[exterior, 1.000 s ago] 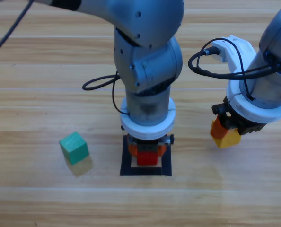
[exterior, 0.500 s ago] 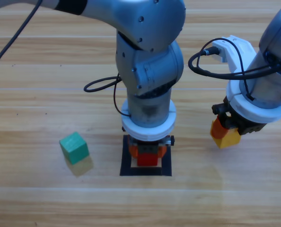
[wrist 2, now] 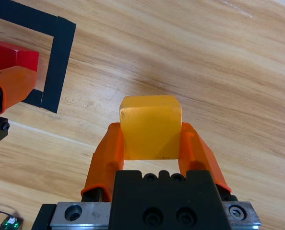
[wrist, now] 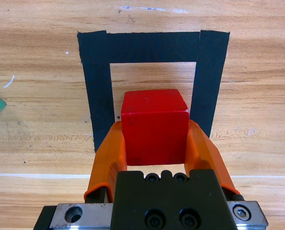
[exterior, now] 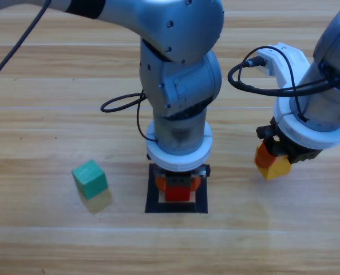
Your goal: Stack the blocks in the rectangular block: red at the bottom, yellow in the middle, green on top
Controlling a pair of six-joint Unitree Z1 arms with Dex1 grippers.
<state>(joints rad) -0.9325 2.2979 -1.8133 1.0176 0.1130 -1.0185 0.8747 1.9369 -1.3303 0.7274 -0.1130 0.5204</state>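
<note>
Left claw (wrist: 154,141) pinching red cube (wrist: 154,125) by opposite flat faces, low over black tape outline (wrist: 99,96). Right claw (wrist 2: 151,139) gripping yellow cube (wrist 2: 151,125), well apart. Green cube (exterior: 90,179) loose on desk. Judged light, rigid, non-fragile

Robotics lab bench: taped square (exterior: 176,207) on wooden table (exterior: 44,86), cabled arms.

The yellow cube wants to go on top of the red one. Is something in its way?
Yes. The left gripper is shut on the red cube inside the tape square, with its arm right above it. The right gripper holds the yellow cube off to the side.
</note>
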